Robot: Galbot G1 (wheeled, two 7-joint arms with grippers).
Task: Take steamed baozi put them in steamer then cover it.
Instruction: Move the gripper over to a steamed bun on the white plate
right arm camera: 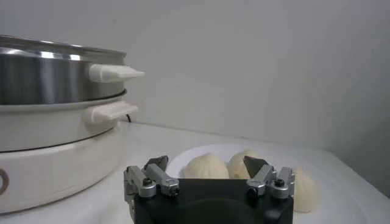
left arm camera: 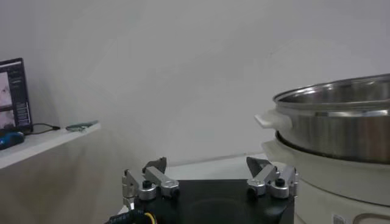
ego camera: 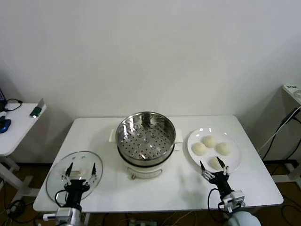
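The steel steamer point(ego camera: 146, 136) sits open on its white pot base point(ego camera: 141, 168) mid-table. Four cream-white baozi lie on a white plate point(ego camera: 233, 139) at the right; the nearest baozi point(ego camera: 215, 162) is just ahead of my right gripper point(ego camera: 214, 167), which is open and empty at the plate's front edge. In the right wrist view the open gripper point(right arm camera: 207, 163) faces the baozi point(right arm camera: 206, 170). The glass cover point(ego camera: 56, 181) lies flat at the front left. My left gripper point(ego camera: 81, 170) is open above it, over its handle. In the left wrist view the left gripper point(left arm camera: 207, 165) is empty.
A side table point(ego camera: 19, 125) with small devices stands at the far left. The steamer's side handle point(left arm camera: 273, 120) and wall stand close beside my left gripper. In the right wrist view the steamer point(right arm camera: 49, 73) stands beside the plate point(right arm camera: 183, 159). Cables hang at the far right.
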